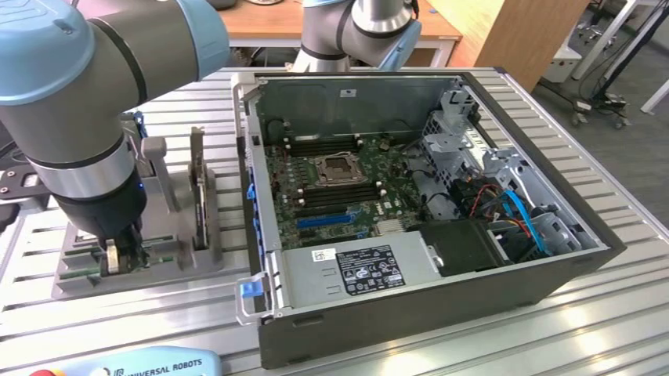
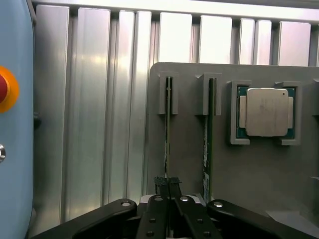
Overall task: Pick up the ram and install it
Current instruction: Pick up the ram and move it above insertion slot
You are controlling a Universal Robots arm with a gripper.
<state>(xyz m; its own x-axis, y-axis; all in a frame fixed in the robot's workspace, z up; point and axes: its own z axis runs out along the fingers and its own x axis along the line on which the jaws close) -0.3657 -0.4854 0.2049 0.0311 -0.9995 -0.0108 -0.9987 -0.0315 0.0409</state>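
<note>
Ribbed aluminium desk [image 1: 606,309] carries open dark grey computer case [image 1: 418,309] in middle, green motherboard [image 1: 389,171] exposed. Flat grey plastic holder [image 2: 189,149] sits near desk edge at exterior view's left. Black two-finger claw [image 2: 168,185] down at holder, closed, pinching long thin green ram stick [image 2: 168,124], which stands on edge in its slot. Second green stick of same kind [image 2: 207,134] in neighbouring slot, just beside. Square silver processor chip [image 2: 267,112] lies in own pocket of holder.

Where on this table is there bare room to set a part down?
Bare slats lie on the exterior view's right of the computer case, and between the grey holder and teach pendant. The holder is crowded: the gripper grips a ram stick there.
</note>
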